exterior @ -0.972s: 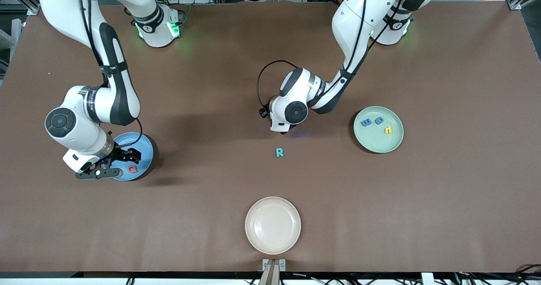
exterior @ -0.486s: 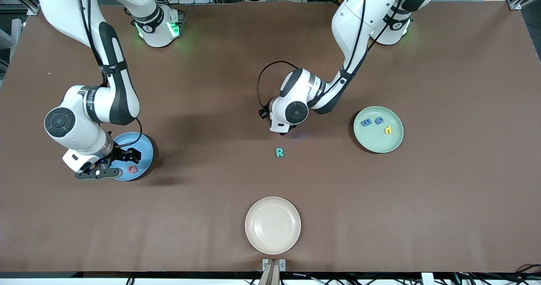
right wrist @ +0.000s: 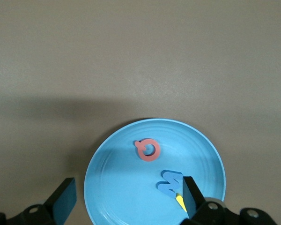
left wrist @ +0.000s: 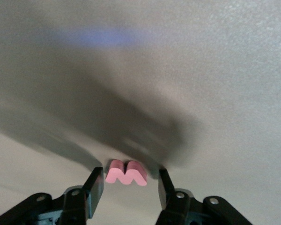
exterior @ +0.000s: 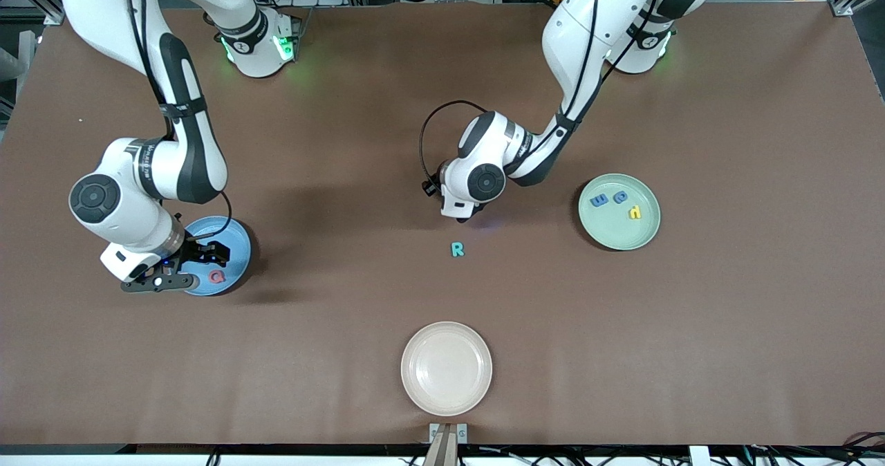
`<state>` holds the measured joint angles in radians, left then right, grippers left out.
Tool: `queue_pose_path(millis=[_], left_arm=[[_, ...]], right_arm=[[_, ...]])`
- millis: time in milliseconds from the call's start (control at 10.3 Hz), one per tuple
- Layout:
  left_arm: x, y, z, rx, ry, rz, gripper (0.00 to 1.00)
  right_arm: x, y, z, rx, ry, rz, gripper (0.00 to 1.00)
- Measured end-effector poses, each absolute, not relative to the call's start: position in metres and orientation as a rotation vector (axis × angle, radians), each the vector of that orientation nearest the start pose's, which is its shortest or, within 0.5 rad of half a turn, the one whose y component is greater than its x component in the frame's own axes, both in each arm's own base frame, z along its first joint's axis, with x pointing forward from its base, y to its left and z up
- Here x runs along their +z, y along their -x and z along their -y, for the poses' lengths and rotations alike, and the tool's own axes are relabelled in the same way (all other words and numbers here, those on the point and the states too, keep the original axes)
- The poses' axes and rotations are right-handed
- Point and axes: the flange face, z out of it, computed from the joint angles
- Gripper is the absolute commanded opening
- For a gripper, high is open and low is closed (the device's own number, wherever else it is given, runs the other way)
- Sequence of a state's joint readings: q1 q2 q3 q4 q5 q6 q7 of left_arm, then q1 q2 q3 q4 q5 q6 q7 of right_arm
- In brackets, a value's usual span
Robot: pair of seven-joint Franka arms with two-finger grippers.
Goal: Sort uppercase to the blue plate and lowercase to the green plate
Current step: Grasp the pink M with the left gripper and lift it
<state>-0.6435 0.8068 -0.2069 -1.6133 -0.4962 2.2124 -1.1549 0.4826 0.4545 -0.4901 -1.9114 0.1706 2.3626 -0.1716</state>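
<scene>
Uppercase letters are split between two spots: we see the red Q (exterior: 217,276) lying flat in the blue plate (exterior: 235,234), and in the right wrist view the blue M (right wrist: 168,182) lies in that plate close to the Q, with a yellow letter (right wrist: 181,203) beside it half hidden by a finger. The teal R (exterior: 457,249) lies alone on the brown bench (exterior: 726,328), about midway between the two coloured plates and farther from the front camera than the cream plate (exterior: 446,368).

Lowercase letters are mostly in the green plate (exterior: 619,234) toward the left arm's end of the bench: the blue m (exterior: 599,200), the blue rounded letter (exterior: 621,196) and the yellow h-like letter (exterior: 634,211). The pink w (left wrist: 126,173) lies on the bench, farther from the front camera than the R.

We find the left gripper (left wrist: 130,190) low over the w, its fingers apart on either side of the letter and not touching it. The right gripper (right wrist: 126,199) hangs over the blue plate with its fingers spread wide, holding nothing.
</scene>
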Motion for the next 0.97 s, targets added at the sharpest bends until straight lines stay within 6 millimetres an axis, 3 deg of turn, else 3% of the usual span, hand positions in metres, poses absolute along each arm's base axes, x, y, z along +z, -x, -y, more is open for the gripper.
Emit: queue_pose_path(millis=[194,583,972], left_arm=[[0.1497,-0.4421,0.5056,0.874,2.945,1.07,0.48],[0.1517,-0.4419,0.5072,0.868,2.955,1.07,0.31],[0.1519,-0.4419,0.5071,0.868,2.955,1.07,0.28]], right_arm=[[0.2879,-0.6311,-0.0151,-0.081,3.226,0.151,1.0],[0.29,-0.6291,-0.0153,-0.052,3.22,0.15,1.0],[0.2916,-0.629,-0.0153,-0.051,3.218,0.154,1.0]])
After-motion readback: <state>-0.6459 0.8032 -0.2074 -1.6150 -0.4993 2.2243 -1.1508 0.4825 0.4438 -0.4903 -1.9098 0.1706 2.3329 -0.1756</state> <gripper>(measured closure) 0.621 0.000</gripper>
